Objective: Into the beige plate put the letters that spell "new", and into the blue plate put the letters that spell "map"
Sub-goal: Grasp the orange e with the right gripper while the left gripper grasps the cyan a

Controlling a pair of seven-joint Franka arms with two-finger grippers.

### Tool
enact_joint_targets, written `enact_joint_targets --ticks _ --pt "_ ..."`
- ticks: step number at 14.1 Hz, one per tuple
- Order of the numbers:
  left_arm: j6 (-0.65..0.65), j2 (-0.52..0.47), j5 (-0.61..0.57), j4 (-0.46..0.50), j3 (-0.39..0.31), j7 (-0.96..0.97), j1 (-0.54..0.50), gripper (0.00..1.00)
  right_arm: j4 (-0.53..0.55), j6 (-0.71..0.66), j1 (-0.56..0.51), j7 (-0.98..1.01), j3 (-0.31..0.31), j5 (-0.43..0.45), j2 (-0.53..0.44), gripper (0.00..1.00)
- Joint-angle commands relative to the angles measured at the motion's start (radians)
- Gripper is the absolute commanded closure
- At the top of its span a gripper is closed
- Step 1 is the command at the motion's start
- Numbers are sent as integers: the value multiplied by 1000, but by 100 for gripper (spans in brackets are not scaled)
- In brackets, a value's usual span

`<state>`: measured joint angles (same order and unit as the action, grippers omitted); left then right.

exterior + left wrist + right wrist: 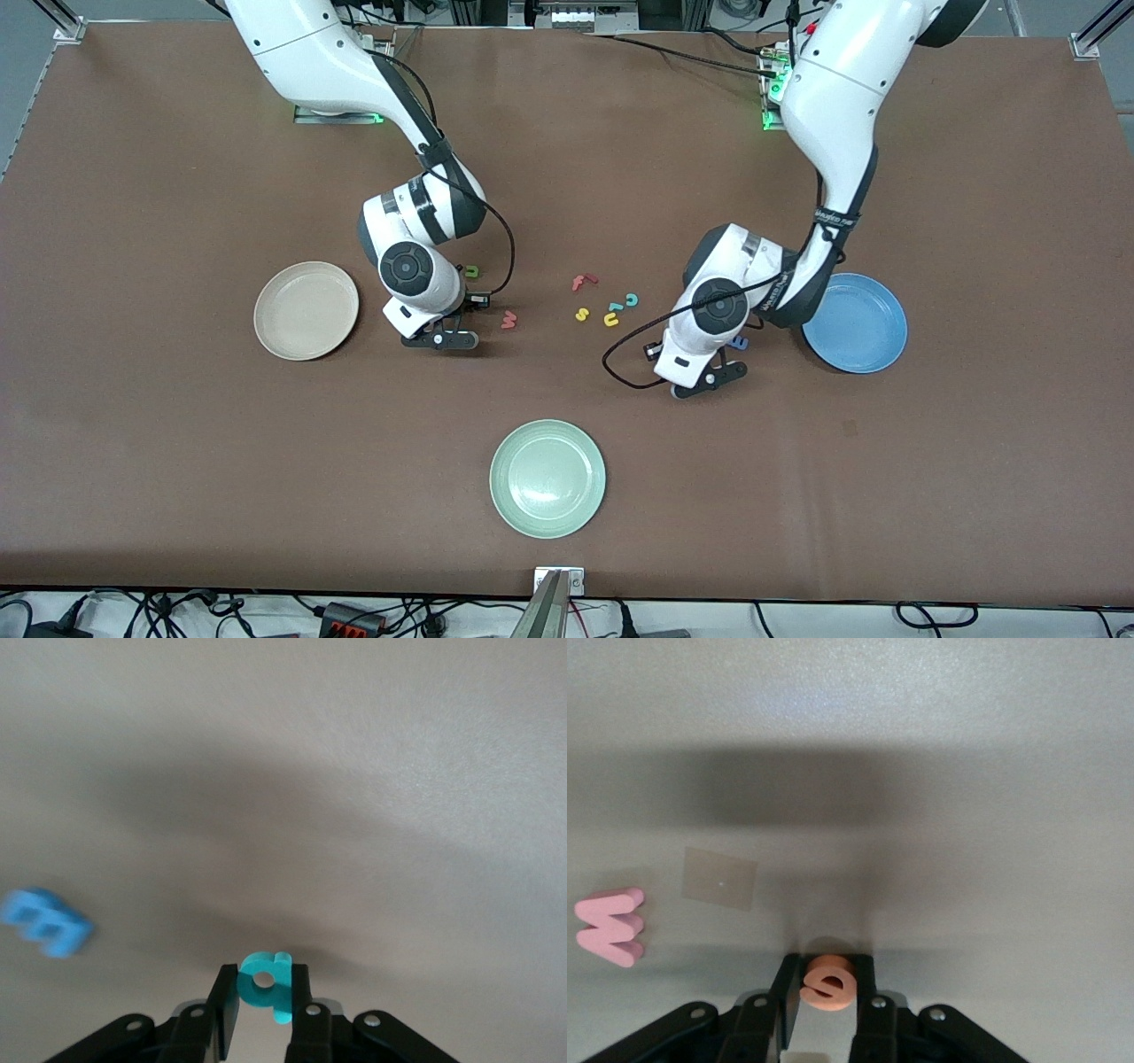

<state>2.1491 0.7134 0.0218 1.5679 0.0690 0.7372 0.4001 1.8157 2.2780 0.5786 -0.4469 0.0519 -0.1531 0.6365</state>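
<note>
Left gripper point(266, 1010) clamps teal a point(264, 985) beside blue plate point(873, 341); right gripper point(826, 1005) pinches orange e point(828, 983) near beige plate point(306, 310). Best practice: lift straight, clear blue m point(46, 923) and pink w point(609, 927). Both held letters hidden behind wrists in front view; yellow p unclear.

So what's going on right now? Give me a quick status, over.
Left hand shut on teal a, near blue plate. Right hand closing on orange e, near beige plate. Both plates hold no letters. Nothing blocking.
</note>
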Motion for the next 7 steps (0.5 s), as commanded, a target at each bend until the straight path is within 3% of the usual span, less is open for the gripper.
enact_joint_targets --ticks 1,4,7 --pt "-132 -110 3 18 -5 -281 -84 95 5 -17 -6 7 3 -13 -6 99" --pt "-234 -189 -67 29 -3 -539 -168 95 4 -25 -45 14 20 -7 -53 100" --pt "-304 -230 -131 63 -3 -648 -239 95 11 -103 -95 135 107 -5 -92 100"
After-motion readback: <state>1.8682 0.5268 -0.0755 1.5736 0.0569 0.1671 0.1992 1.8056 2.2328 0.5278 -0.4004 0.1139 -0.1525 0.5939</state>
